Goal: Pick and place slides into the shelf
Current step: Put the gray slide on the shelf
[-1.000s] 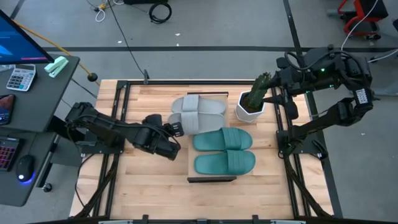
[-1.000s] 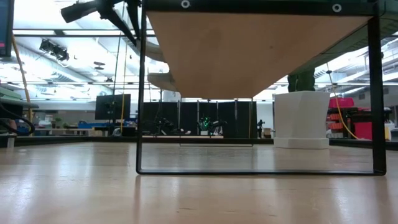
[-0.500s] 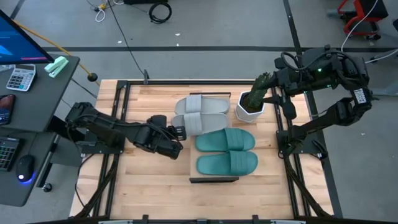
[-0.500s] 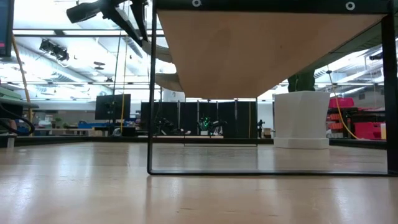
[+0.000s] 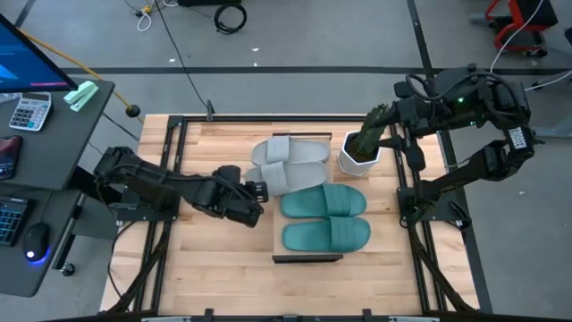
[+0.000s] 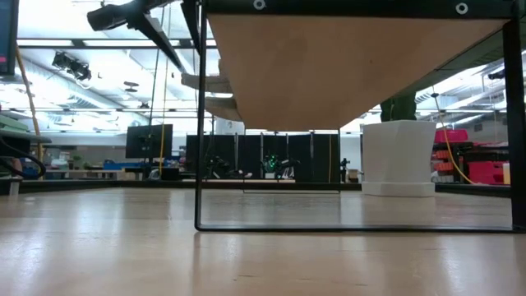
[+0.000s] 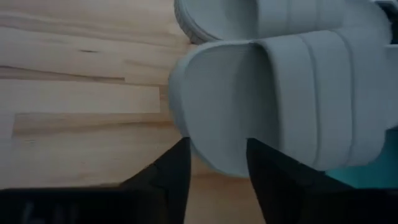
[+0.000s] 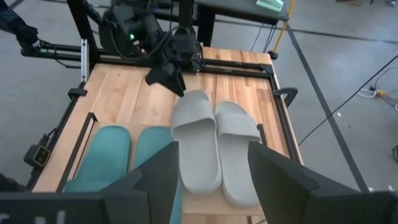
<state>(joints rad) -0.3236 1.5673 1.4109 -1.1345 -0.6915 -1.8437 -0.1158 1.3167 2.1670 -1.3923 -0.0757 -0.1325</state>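
The slides sit mid-frame on the shelf [image 5: 307, 258]: a grey slide [image 5: 284, 177] has its end between my left tool's [image 5: 259, 190] parted fingers, beside the teal pair [image 5: 323, 217]. My right tool [image 5: 380, 121] waits upper right, fingers apart.

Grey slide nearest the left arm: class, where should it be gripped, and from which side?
Grip the rounded end of the grey slide, coming level from the left arm's side. That end overhangs the shelf, and the left end effector already straddles it. The strap looks too broad.
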